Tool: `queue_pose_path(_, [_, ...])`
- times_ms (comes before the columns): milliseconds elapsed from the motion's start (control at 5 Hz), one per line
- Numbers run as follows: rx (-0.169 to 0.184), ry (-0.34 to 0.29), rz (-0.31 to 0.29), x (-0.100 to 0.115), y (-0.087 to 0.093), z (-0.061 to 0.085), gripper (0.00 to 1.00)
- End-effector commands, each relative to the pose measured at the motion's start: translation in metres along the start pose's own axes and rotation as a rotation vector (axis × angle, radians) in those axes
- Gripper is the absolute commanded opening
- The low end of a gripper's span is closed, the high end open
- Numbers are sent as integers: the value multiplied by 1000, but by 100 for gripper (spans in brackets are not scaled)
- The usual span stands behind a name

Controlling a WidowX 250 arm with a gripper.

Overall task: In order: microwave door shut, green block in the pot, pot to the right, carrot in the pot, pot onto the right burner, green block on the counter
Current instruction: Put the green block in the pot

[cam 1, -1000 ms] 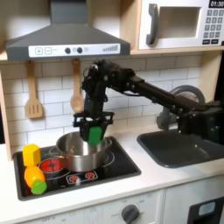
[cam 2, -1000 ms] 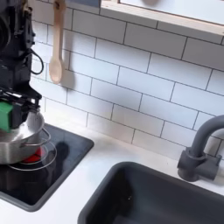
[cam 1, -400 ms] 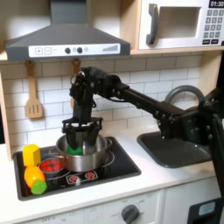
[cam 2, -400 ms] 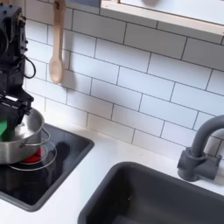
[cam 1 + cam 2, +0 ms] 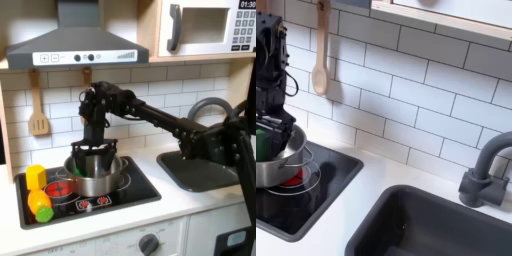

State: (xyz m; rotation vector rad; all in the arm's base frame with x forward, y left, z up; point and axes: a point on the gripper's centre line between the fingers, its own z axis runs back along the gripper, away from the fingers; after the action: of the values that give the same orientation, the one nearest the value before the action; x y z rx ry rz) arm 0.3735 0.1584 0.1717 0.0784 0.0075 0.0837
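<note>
You have the pot (image 5: 95, 177) directly under the fingers (image 5: 78, 152), block (image 5: 88, 171) inside it between them; carrot (image 5: 40, 205) lies toward the first exterior view's left.

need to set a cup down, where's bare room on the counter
Free: the counter strip between the cooktop and the sink, along the tile wall. Crowded: the cooktop, with the pot, gripper, carrot and yellow block.

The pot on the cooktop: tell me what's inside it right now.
The gripper reaches into the pot; in the second exterior view the green block shows between its fingers. The pot's bottom is hidden.
</note>
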Motion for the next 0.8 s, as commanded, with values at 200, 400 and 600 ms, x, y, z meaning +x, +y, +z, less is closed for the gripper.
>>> queue_pose_path(200, [-32, 34, -37, -19, -21, -8, 100])
queue_pose_path(400, [-42, 57, -45, -20, -30, -14, 100])
queue_pose_path(600, [-50, 60, -60, -23, -39, -14, 100])
